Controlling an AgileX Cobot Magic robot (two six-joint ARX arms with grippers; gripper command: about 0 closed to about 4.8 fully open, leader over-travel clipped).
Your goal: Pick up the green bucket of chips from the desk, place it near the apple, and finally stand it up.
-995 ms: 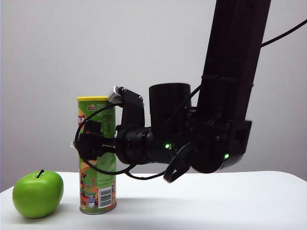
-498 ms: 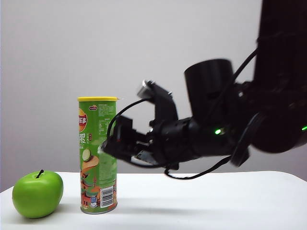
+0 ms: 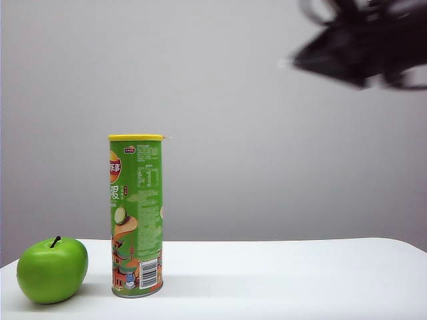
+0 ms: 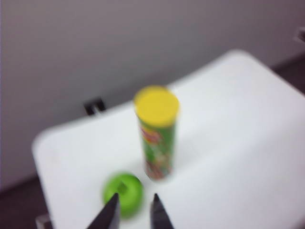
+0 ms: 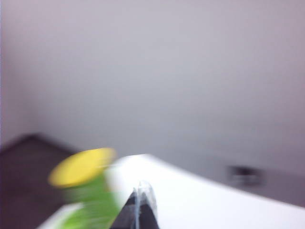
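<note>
The green bucket of chips stands upright on the white desk, its yellow lid up, free of both grippers. Just left of it sits the green apple. In the left wrist view the bucket of chips and the apple lie well below my left gripper, which hangs open and empty above the desk. My right gripper is shut with nothing in it, its fingers pressed together, and the blurred bucket of chips is beside it. In the exterior view the right arm is a dark blur high at the top right.
A plain grey wall stands behind the desk. The desk's rounded right corner shows at the far right. A small dark fitting sits on the wall beyond the desk's far edge.
My right gripper has let go of the standing bucket, drawn back to the right and risen to the top corner, and its jaws have shut. The bucket and the apple have stayed put.
</note>
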